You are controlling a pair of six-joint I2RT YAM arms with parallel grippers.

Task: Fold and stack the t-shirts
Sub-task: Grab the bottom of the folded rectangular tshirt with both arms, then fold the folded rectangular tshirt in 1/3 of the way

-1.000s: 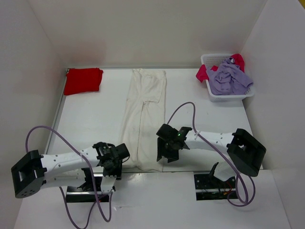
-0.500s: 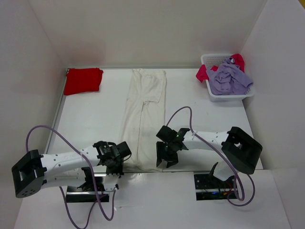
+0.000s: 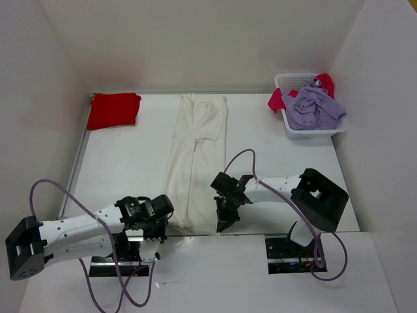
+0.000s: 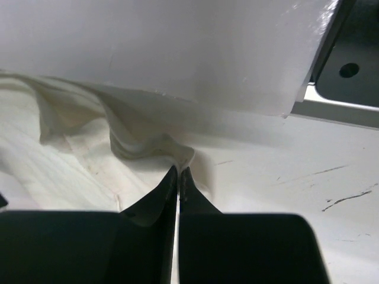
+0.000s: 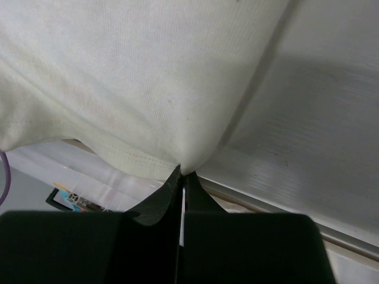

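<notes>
Off-white t-shirt [image 3: 195,163], lying as a narrow strip down the middle of the table [image 3: 273,150], is now being pinched at its near hem corners by the left gripper [image 4: 178,173] and right gripper [image 5: 181,173], both just clamped from open, readying the next fold.

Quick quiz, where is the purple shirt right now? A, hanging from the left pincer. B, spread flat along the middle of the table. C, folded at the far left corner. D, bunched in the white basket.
D: the purple shirt lies bunched in the white basket at the far right corner; the off-white shirt is the one spread along the middle, and the red shirt sits folded far left.
</notes>
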